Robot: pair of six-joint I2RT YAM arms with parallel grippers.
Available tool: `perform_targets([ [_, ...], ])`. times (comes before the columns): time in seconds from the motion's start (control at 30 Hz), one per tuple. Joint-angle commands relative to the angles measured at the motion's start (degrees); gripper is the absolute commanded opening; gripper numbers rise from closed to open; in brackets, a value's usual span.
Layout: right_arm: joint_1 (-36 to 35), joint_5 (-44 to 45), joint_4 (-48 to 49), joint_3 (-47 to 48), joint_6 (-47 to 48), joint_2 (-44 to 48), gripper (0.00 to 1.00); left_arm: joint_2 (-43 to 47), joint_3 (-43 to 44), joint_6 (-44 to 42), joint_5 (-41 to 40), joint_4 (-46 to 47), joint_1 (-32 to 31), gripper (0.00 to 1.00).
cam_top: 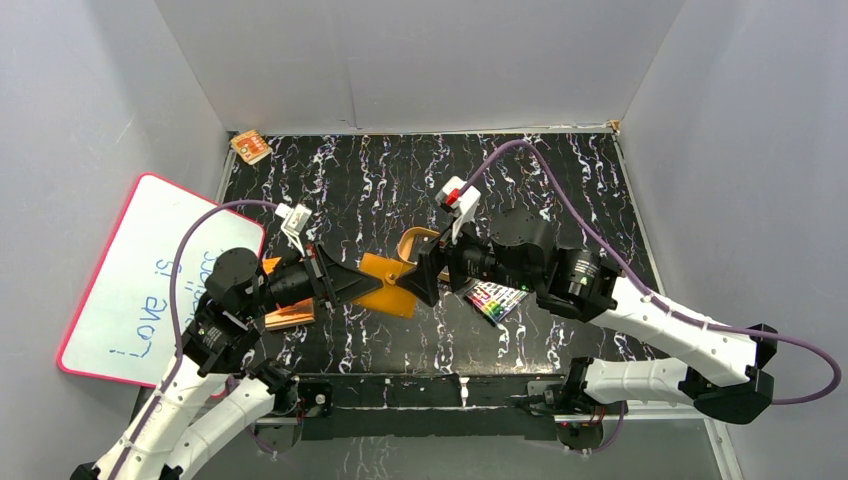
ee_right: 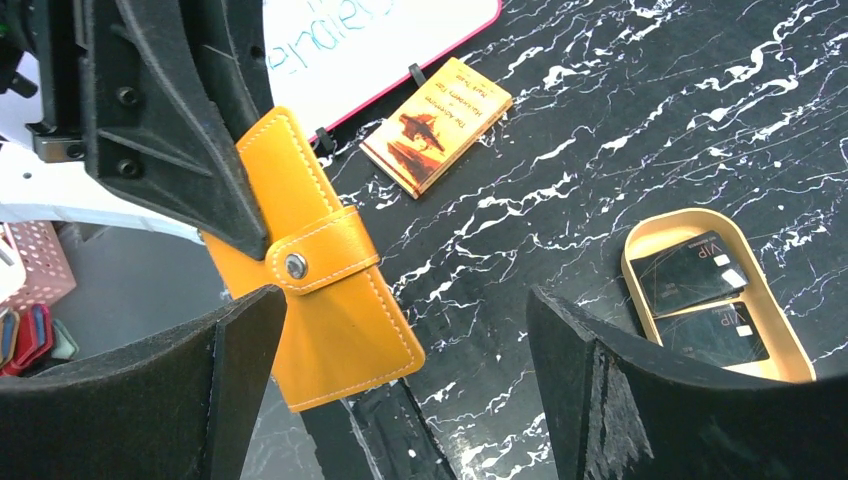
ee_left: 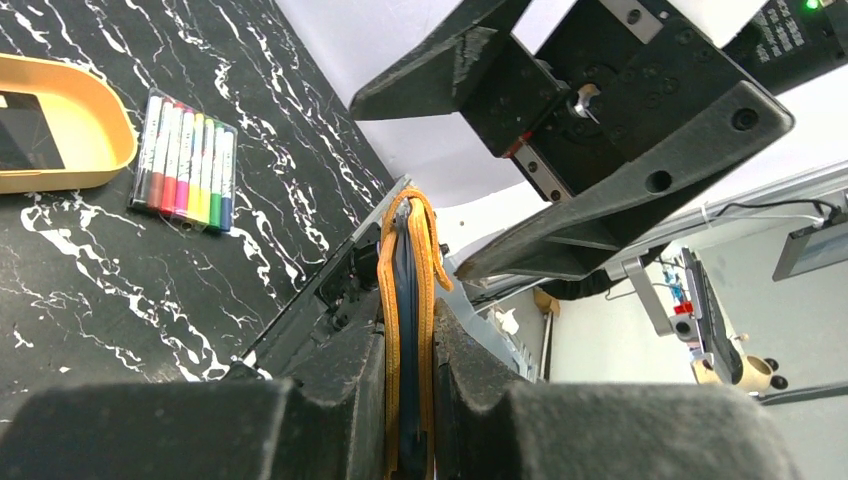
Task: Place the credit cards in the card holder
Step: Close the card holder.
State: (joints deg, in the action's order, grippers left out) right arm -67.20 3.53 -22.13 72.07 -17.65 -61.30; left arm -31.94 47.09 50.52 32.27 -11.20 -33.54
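Observation:
My left gripper (cam_top: 352, 287) is shut on the orange card holder (cam_top: 390, 283) and holds it above the table. The holder is folded shut, its snap tab fastened, seen edge-on between the pads in the left wrist view (ee_left: 408, 330) and flat in the right wrist view (ee_right: 310, 275). My right gripper (cam_top: 428, 275) is open and empty, its jaws wide apart right beside the holder's free end. Two black credit cards (ee_right: 700, 292) lie in the tan oval tray (ee_right: 775, 290); one card shows in the left wrist view (ee_left: 28, 130).
A pack of coloured markers (cam_top: 497, 301) lies under my right arm, also seen in the left wrist view (ee_left: 186, 163). An orange printed booklet (ee_right: 437, 125) lies near the pink-edged whiteboard (cam_top: 140, 280) at the left. A small orange item (cam_top: 250, 147) sits at the back-left corner.

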Motion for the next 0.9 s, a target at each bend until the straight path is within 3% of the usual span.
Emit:
perform_targets([
  [0.0, 0.1, 1.1, 4.1, 1.6, 0.8, 0.0, 0.99, 0.2, 0.7, -1.3, 4.0, 3.4, -0.2, 0.0],
  [0.53, 0.1, 0.6, 1.6, 3.2, 0.6, -3.1, 0.98, -0.5, 1.6, -1.2, 5.1, 4.5, -0.2, 0.0],
  [0.7, 0.1, 0.0, 2.9, 2.0, 1.7, 2.4, 0.98, 0.6, 2.8, -3.4, 1.7, 1.1, -0.2, 0.0],
  [0.8, 0.2, -4.7, 3.5, 0.8, 0.6, 5.0, 0.97, 2.0, 2.4, -3.6, -0.3, 1.6, -0.2, 0.0],
  [0.87, 0.3, -11.3, 5.4, -1.9, -2.3, 5.3, 0.91, 3.3, 1.5, -3.0, -1.0, 5.1, -0.2, 0.0],
])
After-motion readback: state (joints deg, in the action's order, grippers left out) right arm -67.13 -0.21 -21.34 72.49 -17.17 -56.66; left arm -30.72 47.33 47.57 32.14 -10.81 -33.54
